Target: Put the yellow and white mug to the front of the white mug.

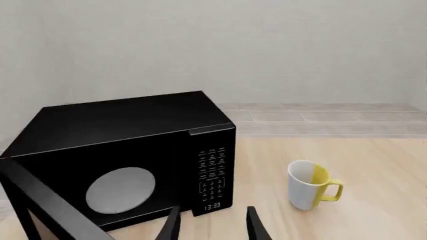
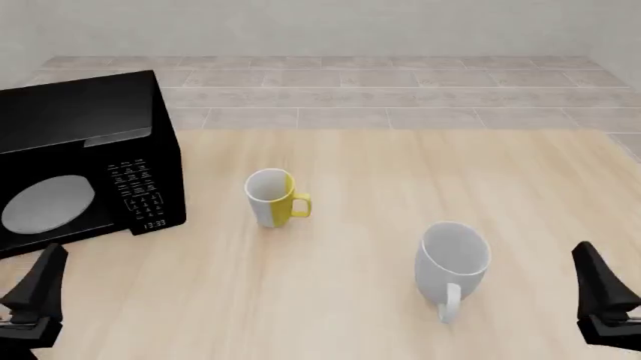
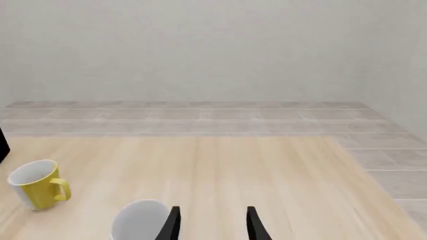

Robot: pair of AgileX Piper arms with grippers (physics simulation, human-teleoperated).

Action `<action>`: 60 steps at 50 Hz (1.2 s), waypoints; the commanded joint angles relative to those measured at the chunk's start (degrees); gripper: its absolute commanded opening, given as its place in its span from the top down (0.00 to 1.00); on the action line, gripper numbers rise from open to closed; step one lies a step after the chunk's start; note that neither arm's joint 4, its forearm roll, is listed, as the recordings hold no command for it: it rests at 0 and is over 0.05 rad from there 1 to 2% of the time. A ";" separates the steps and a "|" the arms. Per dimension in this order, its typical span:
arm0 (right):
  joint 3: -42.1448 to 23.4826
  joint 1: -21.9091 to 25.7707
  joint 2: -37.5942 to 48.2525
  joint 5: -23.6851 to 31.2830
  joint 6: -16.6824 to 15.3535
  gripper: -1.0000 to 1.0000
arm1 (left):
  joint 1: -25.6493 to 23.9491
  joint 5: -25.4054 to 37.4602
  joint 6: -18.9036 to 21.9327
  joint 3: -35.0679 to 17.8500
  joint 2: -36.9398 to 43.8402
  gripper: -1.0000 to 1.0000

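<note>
Pale wood-grain tabletop [image 2: 361, 300] stretching across the front view, and three things sitting right on it. Far left, a black microwave [image 2: 80, 165], door with a round grey window facing us, keypad on its right side. Just right of it, near the middle, the yellow and white mug [image 2: 270, 197] stands upright, yellow handle pointing right. Nearer us and further right, well apart from it, the white mug [image 2: 452, 262] stands too, handle turned toward the near edge.

Simulated kitchen-like setting: black boxy microwave oven [image 2: 85, 161] at the left far edge of a pale wood-grain table [image 2: 380, 172], grey tiled floor [image 2: 331, 82], plain off-white wall [image 2: 320, 26].
</note>
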 commanded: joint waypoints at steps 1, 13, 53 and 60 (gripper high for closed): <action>-0.14 0.51 -1.70 1.44 0.24 0.00 | -0.35 -0.02 0.00 -0.13 0.19 0.00; 0.00 0.50 -1.78 1.39 0.23 0.00 | -0.34 0.03 -0.01 -0.15 0.17 0.00; -25.57 23.34 21.18 4.05 -5.21 0.00 | -0.36 -0.78 0.14 -0.02 0.96 0.00; -36.25 22.21 33.27 10.16 -15.62 0.00 | -0.36 -0.58 0.15 -0.07 0.80 0.00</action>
